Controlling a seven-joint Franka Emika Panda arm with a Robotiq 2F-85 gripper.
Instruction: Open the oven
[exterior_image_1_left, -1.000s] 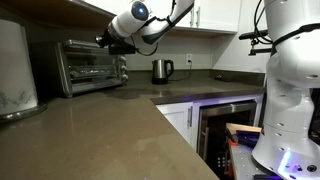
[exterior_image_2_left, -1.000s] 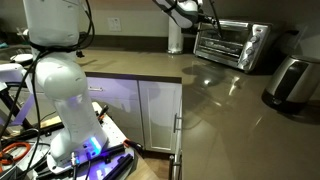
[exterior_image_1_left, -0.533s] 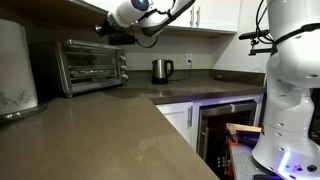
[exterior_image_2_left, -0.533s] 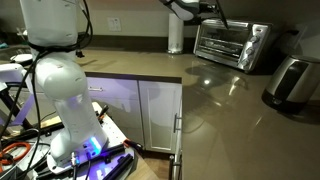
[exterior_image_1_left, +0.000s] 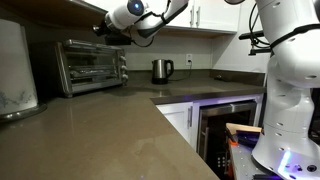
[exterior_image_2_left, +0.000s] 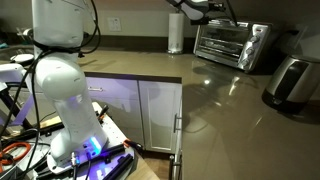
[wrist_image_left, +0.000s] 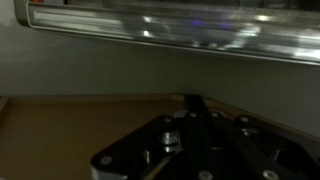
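The oven (exterior_image_1_left: 90, 65) stands on the tabletop (exterior_image_1_left: 120, 125) against the back wall, at 9 o'clock in an exterior view and at 2 o'clock in the other exterior view (exterior_image_2_left: 232, 43). Its glass door stands upright and shut, and its knobs are at the right of its front. The hand (exterior_image_1_left: 106, 29) hangs in the air at 12 o'clock from the oven's knob end, clear of its top and touching nothing, with the white arm (exterior_image_1_left: 150, 12) reaching in from 2 o'clock. In the wrist view the hand (wrist_image_left: 195, 104) is a dark, blurred mass at 6 o'clock. A bright metal strip (wrist_image_left: 170, 25) runs across 12 o'clock and a pale wall lies between them. The fingers are closed, and nothing shows between them. A steel kettle (exterior_image_1_left: 161, 70) stands on the tabletop at 3 o'clock from the oven, well apart from it. A white cylinder (exterior_image_2_left: 175, 34) stands at 9 o'clock from the oven, near the wall. The white robot base (exterior_image_1_left: 290, 156) fills the 3 o'clock edge, beside a dark glass-door appliance (exterior_image_1_left: 225, 128) set under the tabletop.
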